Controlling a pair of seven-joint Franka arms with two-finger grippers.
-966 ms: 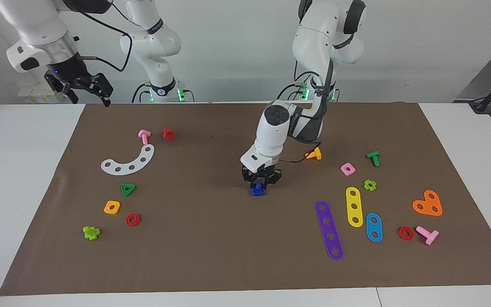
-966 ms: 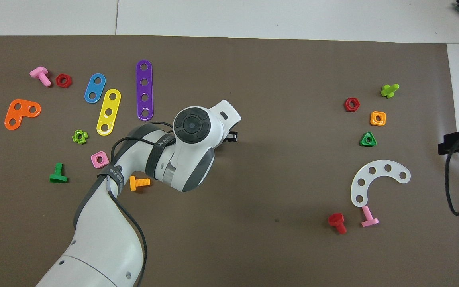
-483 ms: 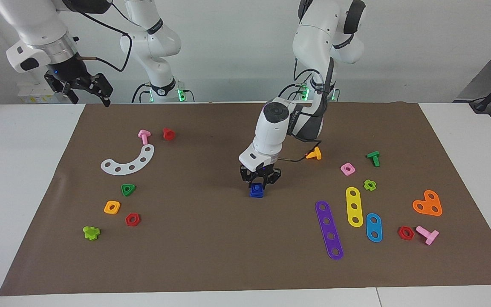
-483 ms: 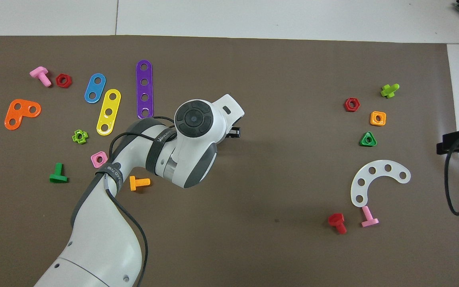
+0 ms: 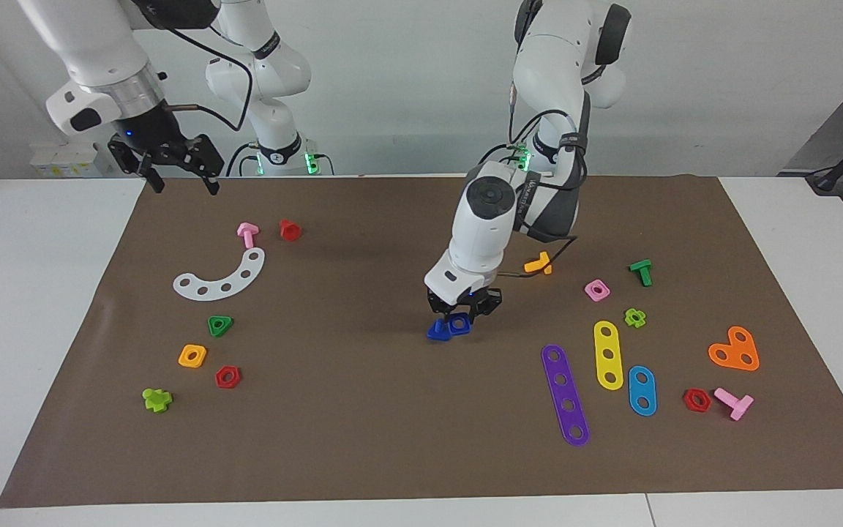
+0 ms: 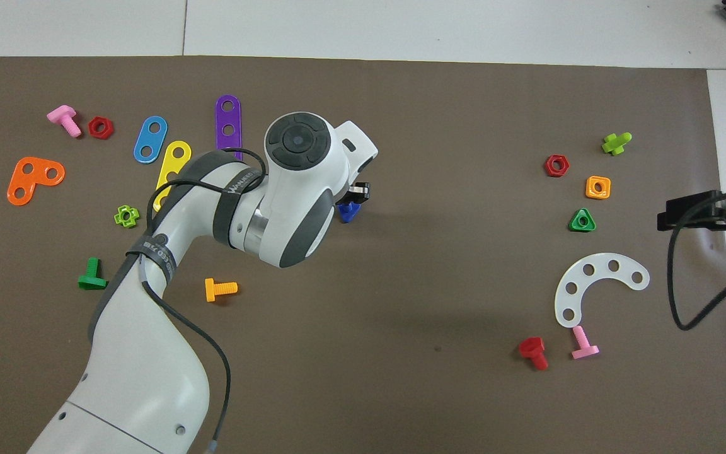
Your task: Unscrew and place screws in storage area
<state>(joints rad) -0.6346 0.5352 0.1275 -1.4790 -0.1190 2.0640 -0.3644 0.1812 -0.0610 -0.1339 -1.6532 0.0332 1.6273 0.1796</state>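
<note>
A small royal-blue bolt lies on the brown mat near its middle, near a blue square nut that is held tipped up so its round hole shows. My left gripper hangs straight down right over the two blue pieces, its tips at the nut. It grips the nut. In the overhead view only a blue corner shows under the left wrist. My right gripper is open and empty, in the air over the mat's edge at the right arm's end.
Toward the left arm's end lie purple, yellow and blue strips, an orange bolt, a pink nut and an orange plate. Toward the right arm's end lie a white arc and several nuts and bolts.
The left gripper rose a little and shifted toward the left arm's end. The blue stack under it came apart into a tipped nut and a bolt. The right gripper moved in over the mat's edge.
</note>
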